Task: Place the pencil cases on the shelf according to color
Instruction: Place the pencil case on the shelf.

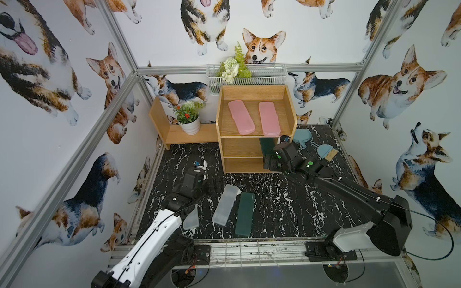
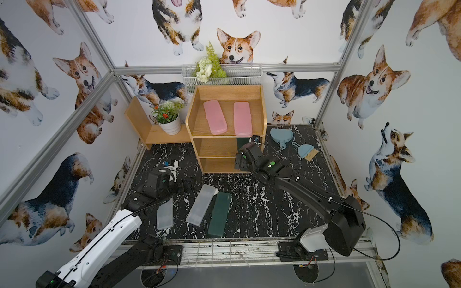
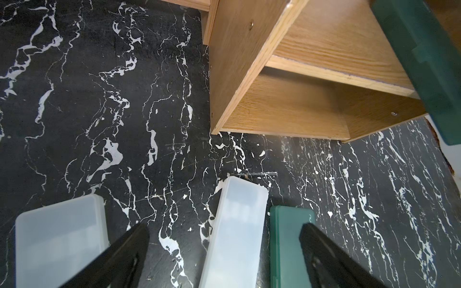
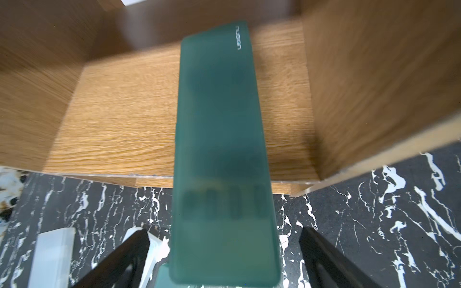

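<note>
At the shelf [image 4: 112, 119], right claw [image 4: 224, 231] gapes wide, straddling the dark green case [image 4: 219, 124] without touching.

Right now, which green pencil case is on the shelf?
The dark green case poking out of the middle tier of the shelf; the other green case lies on the table.

Two cases [image 1: 241, 117] atop the shelf [image 1: 253, 92], three before it
</note>
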### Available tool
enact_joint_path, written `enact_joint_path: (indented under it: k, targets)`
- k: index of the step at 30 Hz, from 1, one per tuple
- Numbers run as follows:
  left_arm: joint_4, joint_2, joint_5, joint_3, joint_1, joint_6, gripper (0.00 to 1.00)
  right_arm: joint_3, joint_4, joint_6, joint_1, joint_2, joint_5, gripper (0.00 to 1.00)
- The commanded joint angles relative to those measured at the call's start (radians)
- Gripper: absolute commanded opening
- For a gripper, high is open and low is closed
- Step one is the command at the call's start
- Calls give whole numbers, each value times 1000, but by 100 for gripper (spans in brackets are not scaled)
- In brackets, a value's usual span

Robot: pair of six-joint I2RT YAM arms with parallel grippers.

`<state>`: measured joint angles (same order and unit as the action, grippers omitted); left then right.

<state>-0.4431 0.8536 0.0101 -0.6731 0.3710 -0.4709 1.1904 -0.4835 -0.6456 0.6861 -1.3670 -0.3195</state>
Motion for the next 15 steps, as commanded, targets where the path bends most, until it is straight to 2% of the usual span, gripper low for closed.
enact_joint_path:
  k: [1, 5, 7, 11, 13, 15]
  targets:
    - [22, -5, -3, -3, -1, -3, 100, -12, 23, -9, 0, 33, 31, 97]
    - [21, -8, -2, -3, 0, -2, 99, -61, 16, -23, 11, 81, 47, 89]
    - [21, -11, 1, -3, -1, 0, 99, -109, 29, -33, 23, 126, 45, 80]
    - [20, -10, -3, -6, -1, 0, 99, -180, 61, -53, 41, 183, 69, 52]
    - [24, -11, -9, -3, 0, 0, 99, -202, 79, -54, 46, 178, 87, 44]
    - [28, -9, -14, -2, -1, 0, 99, -207, 91, -54, 46, 152, 88, 40]
